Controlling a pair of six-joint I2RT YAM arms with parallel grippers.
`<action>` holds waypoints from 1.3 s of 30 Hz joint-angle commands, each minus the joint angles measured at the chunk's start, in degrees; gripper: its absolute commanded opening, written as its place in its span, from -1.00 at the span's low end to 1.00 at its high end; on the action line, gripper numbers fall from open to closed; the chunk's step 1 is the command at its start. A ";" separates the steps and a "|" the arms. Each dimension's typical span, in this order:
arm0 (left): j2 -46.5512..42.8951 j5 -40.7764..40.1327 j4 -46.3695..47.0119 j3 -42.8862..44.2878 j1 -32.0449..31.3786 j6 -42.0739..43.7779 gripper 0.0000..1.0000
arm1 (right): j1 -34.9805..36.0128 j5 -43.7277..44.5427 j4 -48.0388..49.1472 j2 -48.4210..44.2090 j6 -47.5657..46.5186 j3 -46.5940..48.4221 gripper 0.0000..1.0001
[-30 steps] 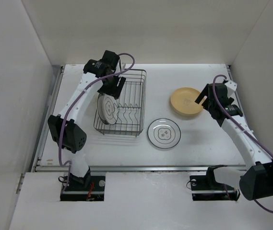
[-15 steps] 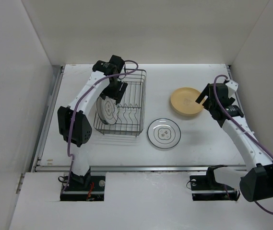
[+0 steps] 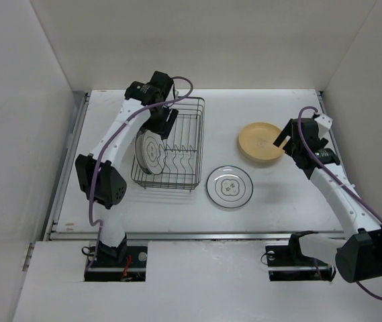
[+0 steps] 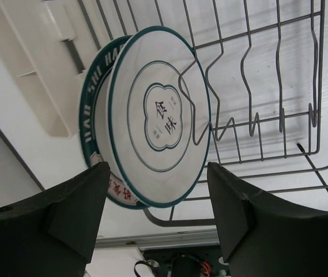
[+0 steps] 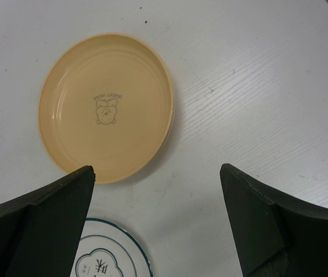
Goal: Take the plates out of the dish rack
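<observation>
Left gripper (image 4: 156, 167) spread over plates (image 4: 158, 115) in the rack (image 3: 195, 144), near far-left corner. Right gripper (image 5: 157, 168) spread over tan plate (image 5: 106, 109), right edge.

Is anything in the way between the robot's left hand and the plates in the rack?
Nothing visible blocks it. The open left hand faces the front green-rimmed plate with only air between. A wire prong of the dish rack crosses that plate's right side, so lifting out probably means clearing it.

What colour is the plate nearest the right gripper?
The plate is tan-orange with a small centre motif; right wrist view shows it best.
</observation>
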 commanded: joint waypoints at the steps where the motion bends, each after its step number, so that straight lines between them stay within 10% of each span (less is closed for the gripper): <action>1: -4.73 -2.93 -2.19 3.08 -0.14 1.01 0.31 | 0.39 0.81 1.13 -0.67 -0.80 0.13 0.91; 21: -0.95 2.77 -1.31 -5.35 2.59 -0.21 0.10 | 0.39 2.48 1.13 -1.20 -1.33 0.13 0.91; 30: 2.82 5.59 -1.31 -6.50 3.28 0.32 -0.35 | 0.39 3.01 0.60 -0.67 -1.85 0.66 0.91; 33: 4.40 6.21 -2.45 -5.98 3.81 -0.21 -0.96 | 0.39 3.01 0.60 -0.67 -1.85 0.66 0.91; 39: 2.57 6.82 -3.51 -1.15 4.34 -1.35 -1.00 | 0.39 3.01 0.60 -0.67 -1.85 0.66 0.91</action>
